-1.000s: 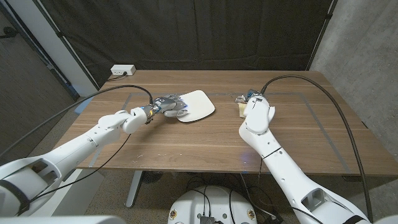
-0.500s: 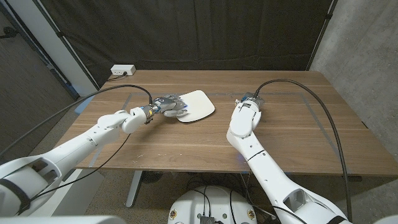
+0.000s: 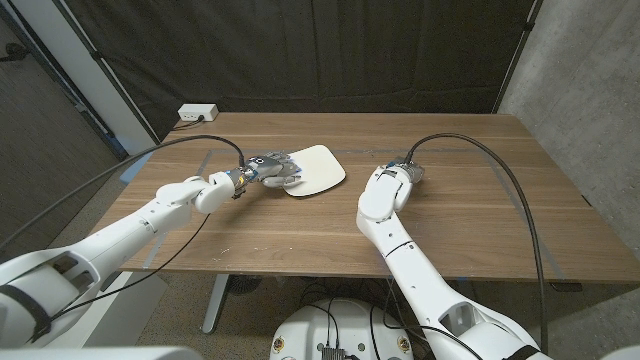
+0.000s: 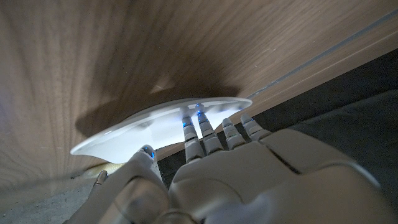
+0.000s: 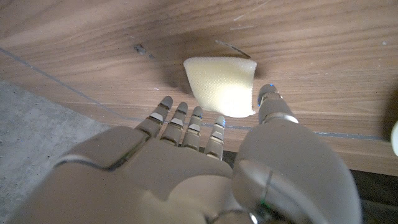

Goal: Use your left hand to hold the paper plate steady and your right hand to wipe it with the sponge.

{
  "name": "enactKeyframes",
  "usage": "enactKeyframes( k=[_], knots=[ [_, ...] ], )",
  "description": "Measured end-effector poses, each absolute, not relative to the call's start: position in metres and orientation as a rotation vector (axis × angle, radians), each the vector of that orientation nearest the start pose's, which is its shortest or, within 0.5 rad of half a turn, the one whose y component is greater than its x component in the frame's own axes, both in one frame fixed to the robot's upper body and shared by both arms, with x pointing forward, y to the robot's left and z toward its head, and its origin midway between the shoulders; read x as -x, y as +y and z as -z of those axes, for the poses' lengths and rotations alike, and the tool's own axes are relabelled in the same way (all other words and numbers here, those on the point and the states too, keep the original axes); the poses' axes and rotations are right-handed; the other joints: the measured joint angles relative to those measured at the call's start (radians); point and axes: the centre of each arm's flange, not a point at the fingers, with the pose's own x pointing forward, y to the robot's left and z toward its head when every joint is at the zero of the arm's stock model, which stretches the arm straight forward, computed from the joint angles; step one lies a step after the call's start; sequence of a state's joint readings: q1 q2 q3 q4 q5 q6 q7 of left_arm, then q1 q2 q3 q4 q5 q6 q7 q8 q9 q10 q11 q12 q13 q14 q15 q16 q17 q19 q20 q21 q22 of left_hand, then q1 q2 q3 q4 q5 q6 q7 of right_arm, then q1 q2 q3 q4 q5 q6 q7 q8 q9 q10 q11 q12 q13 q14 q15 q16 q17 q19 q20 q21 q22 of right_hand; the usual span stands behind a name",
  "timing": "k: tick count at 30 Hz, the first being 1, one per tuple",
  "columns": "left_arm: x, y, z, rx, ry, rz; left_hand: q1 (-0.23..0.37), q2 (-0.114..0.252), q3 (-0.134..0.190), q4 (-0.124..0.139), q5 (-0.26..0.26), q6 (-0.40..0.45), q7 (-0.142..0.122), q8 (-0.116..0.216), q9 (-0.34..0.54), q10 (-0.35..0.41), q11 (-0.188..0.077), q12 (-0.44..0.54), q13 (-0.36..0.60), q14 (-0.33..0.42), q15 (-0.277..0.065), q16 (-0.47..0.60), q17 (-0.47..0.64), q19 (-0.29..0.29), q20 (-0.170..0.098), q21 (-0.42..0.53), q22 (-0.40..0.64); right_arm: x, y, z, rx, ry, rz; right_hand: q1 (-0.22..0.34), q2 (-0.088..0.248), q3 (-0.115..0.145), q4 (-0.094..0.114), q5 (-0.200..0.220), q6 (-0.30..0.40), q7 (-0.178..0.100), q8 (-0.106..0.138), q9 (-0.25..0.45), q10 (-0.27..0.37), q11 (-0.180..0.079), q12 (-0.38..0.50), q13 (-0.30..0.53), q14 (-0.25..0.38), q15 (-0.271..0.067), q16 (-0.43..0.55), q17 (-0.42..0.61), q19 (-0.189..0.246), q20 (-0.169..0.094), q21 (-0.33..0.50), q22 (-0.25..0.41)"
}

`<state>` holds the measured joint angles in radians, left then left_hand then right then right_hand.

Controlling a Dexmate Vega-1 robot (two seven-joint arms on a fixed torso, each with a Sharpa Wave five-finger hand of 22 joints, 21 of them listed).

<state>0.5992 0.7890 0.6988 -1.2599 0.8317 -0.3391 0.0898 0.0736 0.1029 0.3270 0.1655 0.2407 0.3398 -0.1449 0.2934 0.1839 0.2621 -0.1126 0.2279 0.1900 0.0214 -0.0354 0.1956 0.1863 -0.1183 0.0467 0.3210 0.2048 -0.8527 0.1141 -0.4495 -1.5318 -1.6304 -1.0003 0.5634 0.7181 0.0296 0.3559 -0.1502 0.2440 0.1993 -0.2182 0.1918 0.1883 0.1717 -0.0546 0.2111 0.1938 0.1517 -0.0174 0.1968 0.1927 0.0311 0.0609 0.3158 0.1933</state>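
Note:
The white paper plate (image 3: 318, 168) lies on the wooden table, left of centre towards the back. My left hand (image 3: 268, 169) rests open over its left rim; in the left wrist view the fingers (image 4: 200, 129) lie on top of the plate (image 4: 143, 127) and the thumb sits at its edge. The pale yellow sponge (image 5: 222, 85) lies on the table in the right wrist view. My right hand (image 5: 205, 162) is spread just behind it, with the fingertips (image 5: 186, 121) and thumb at its near edge, not closed on it. In the head view, the right forearm (image 3: 384, 193) covers the sponge.
A white power strip (image 3: 197, 113) sits at the table's back left corner. Black cables arc over the table from both wrists. Faint tape lines (image 3: 480, 152) cross the wood. Dark curtains hang behind the table.
My right forearm has swung to the left and now covers the spot where the sponge showed. The left hand and the plate have stayed put.

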Motion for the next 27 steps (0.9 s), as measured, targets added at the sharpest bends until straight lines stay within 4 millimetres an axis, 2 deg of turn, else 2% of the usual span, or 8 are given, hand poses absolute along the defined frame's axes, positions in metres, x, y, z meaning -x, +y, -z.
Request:
enactKeyframes(
  k=[5, 7, 11, 15, 17, 21, 27],
  knots=[
    [-0.663, 0.278, 0.032, -1.801, -0.688, 0.19, 0.0, 0.0, 0.0, 0.0, 0.0, 0.004, -0.004, -0.002, 0.0, 0.0, 0.0, 0.0, 0.0, 0.0, 0.0, 0.0, 0.0, 0.0, 0.0, 0.0, 0.0, -0.606, -0.133, 0.029, 1.181, 0.244, 0.403, 0.003, 0.003, 0.0, 0.0, 0.0, -0.022, 0.001, -0.008, 0.0, -0.007, -0.005, -0.001, 0.0, 0.001, -0.001, 0.0, 0.001, 0.0, 0.0, -0.006, 0.0],
    [-0.664, 0.279, 0.031, -1.801, -0.687, 0.189, 0.0, 0.0, 0.0, 0.0, 0.0, 0.006, -0.005, -0.003, 0.0, 0.0, 0.0, 0.0, 0.0, 0.0, 0.0, 0.0, 0.0, 0.0, 0.0, 0.0, 0.0, -0.605, -0.133, 0.029, 1.183, 0.245, 0.405, 0.016, 0.016, 0.0, 0.0, 0.0, -0.027, -0.002, -0.008, 0.0, 0.01, -0.022, 0.002, 0.0, 0.016, -0.015, 0.005, 0.001, 0.0, 0.0, -0.006, 0.0],
    [-0.665, 0.279, 0.031, -1.797, -0.686, 0.191, 0.0, 0.0, 0.0, 0.0, 0.0, 0.013, -0.005, -0.005, 0.0, 0.0, 0.0, 0.0, 0.0, 0.0, 0.0, 0.0, 0.0, 0.0, 0.0, 0.0, 0.0, -0.608, -0.134, 0.031, 1.18, 0.255, 0.404, 0.029, 0.029, 0.0, 0.0, 0.0, -0.023, 0.0, -0.001, 0.0, 0.042, -0.054, 0.02, -0.001, 0.057, -0.022, 0.015, 0.001, 0.017, -0.009, -0.006, 0.0],
    [-0.666, 0.279, 0.03, -1.795, -0.686, 0.192, 0.0, 0.0, 0.0, 0.0, 0.004, 0.016, -0.008, -0.008, 0.0, 0.0, 0.0, 0.0, 0.0, 0.0, 0.0, -0.004, 0.0, -0.006, -0.006, 0.0, 0.0, -0.61, -0.134, 0.032, 1.185, 0.246, 0.405, 0.044, 0.03, 0.0, 0.0, 0.0, 0.002, 0.0, 0.006, 0.0, 0.067, -0.068, 0.029, -0.001, 0.077, -0.022, 0.022, 0.001, 0.02, -0.006, -0.006, 0.0],
    [-0.666, 0.28, 0.03, -1.794, -0.685, 0.192, 0.0, 0.0, 0.0, 0.0, 0.004, 0.016, -0.008, -0.008, 0.0, 0.0, 0.0, 0.0, 0.0, 0.0, 0.0, -0.004, 0.0, -0.006, -0.006, 0.0, 0.0, -0.611, -0.134, 0.033, 1.187, 0.24, 0.406, 0.057, 0.035, -0.01, -0.001, 0.0, 0.04, -0.001, 0.02, 0.0, 0.102, -0.075, 0.042, -0.001, 0.109, -0.022, 0.027, 0.001, 0.039, -0.009, -0.002, 0.0],
    [-0.667, 0.28, 0.029, -1.793, -0.683, 0.193, 0.0, 0.0, 0.0, 0.0, 0.004, 0.016, -0.008, -0.008, 0.0, 0.0, 0.0, -0.001, 0.0, 0.0, 0.0, -0.004, 0.0, -0.006, -0.005, 0.0, 0.0, -0.612, -0.134, 0.034, 1.192, 0.215, 0.416, 0.087, 0.042, -0.021, -0.002, 0.0, 0.16, -0.003, 0.047, 0.0, 0.211, -0.095, 0.082, -0.001, 0.21, -0.023, 0.049, 0.003, 0.091, -0.024, 0.013, 0.0],
    [-0.669, 0.28, 0.028, -1.791, -0.68, 0.195, -0.003, -0.003, 0.0, 0.0, 0.004, 0.016, -0.008, -0.008, -0.001, -0.004, 0.004, -0.008, 0.0, -0.004, 0.004, -0.003, 0.0, -0.005, -0.005, 0.0, 0.0, -0.613, -0.134, 0.035, 1.196, 0.175, 0.432, 0.117, 0.062, -0.031, 0.003, 0.0, 0.289, -0.002, 0.067, 0.0, 0.328, -0.12, 0.122, -0.001, 0.329, -0.027, 0.081, 0.016, 0.14, -0.047, 0.027, 0.001]
  ],
)
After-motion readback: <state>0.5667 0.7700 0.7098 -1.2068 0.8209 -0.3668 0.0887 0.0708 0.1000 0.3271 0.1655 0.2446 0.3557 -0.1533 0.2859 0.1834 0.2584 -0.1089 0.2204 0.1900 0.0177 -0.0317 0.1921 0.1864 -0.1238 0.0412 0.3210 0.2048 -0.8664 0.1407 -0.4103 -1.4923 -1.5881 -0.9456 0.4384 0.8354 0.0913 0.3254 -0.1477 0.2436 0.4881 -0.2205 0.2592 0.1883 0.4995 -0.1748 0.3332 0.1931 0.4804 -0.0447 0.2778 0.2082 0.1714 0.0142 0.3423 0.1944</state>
